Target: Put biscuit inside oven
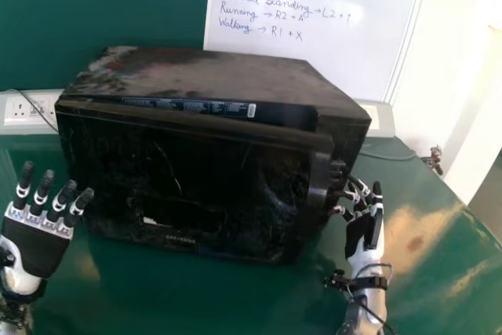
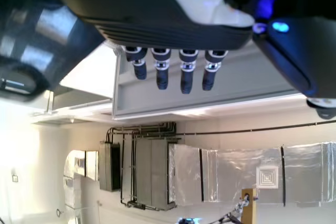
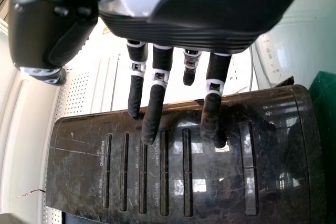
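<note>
The scuffed, boxy oven (image 1: 251, 186) stands near the smooth desk's (image 1: 133, 288) far edge. Left robot hand (image 1: 35, 247) and right robot hand (image 1: 364, 233) are released.

The oven (image 1: 200, 170) is set on the table (image 1: 180, 292), toward its far edge and left of its far right corner. Behind the far edge, a socket strip (image 1: 17, 123) is placed left of the oven, with a cable (image 1: 35, 105) led down from it. A partition (image 1: 94, 5) is stood behind the oven's left part, a whiteboard (image 1: 329, 9) behind its right. Near the far right corner, another cable (image 1: 392, 158) is laid
</note>
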`<state>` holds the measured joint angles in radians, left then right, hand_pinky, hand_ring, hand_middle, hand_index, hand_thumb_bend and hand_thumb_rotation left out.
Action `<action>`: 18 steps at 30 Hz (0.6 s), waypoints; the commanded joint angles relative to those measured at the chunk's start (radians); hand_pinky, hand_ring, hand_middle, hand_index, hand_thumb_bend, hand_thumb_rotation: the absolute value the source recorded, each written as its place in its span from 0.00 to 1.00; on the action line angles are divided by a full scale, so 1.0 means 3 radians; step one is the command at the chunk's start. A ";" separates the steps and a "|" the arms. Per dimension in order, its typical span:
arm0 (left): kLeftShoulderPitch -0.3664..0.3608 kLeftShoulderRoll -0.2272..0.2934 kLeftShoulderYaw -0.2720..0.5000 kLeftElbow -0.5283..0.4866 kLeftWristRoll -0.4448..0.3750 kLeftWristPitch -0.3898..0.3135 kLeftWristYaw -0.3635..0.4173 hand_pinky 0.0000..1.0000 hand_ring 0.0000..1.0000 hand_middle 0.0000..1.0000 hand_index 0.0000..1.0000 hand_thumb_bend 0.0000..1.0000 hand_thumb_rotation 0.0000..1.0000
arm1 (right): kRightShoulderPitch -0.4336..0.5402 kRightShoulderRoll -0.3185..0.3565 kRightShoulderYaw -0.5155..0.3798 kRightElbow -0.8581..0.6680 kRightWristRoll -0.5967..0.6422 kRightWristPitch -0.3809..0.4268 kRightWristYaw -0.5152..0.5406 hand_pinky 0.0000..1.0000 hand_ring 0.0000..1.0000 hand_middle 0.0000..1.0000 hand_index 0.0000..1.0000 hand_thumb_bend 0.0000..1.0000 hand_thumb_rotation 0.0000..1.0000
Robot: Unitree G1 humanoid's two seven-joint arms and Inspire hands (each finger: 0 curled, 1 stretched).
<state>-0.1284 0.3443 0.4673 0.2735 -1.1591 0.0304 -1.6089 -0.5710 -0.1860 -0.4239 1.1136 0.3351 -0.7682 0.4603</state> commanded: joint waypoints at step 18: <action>0.0005 0.0816 -0.0474 0.0451 0.0990 -0.0848 0.0004 0.22 0.46 0.57 0.36 0.98 0.00 | 0.0179 0.0163 0.0011 0.0108 0.0006 0.0013 -0.0008 0.30 0.36 0.45 0.73 0.76 1.00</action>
<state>-0.1328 0.6089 0.3065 0.4008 -0.8765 -0.2177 -1.6061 -0.5708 -0.1849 -0.4235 1.1128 0.3344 -0.7682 0.4592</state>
